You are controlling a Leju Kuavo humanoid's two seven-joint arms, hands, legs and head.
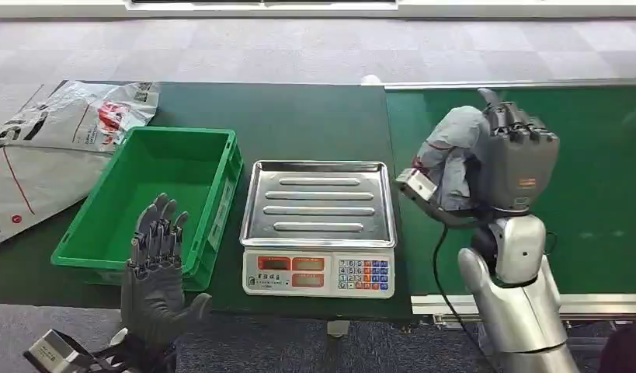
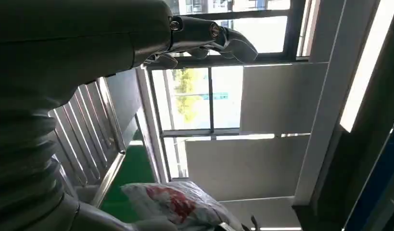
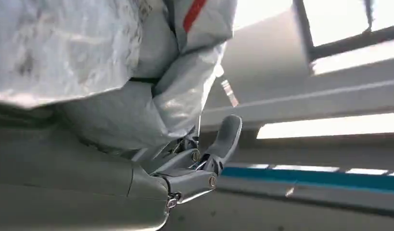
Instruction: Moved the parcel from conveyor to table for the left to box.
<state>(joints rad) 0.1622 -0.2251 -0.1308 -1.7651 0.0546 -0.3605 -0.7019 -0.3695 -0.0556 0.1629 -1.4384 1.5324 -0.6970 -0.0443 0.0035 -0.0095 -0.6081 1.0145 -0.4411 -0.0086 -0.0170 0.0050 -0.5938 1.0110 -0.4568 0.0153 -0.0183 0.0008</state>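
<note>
Over the green conveyor [image 1: 602, 179], just right of the scale [image 1: 318, 227], your right hand [image 1: 510, 159] is raised and grips the grey parcel [image 1: 453, 151], clear of the belt; the right wrist view shows the crumpled bag [image 3: 113, 72] pressed against that hand. Your left hand [image 1: 155, 264] hovers in front of the green box [image 1: 155, 203] on the dark table [image 1: 299, 116], fingers spread and holding nothing. You can see more grey bags [image 1: 58, 148] lying at the table's far left.
</note>
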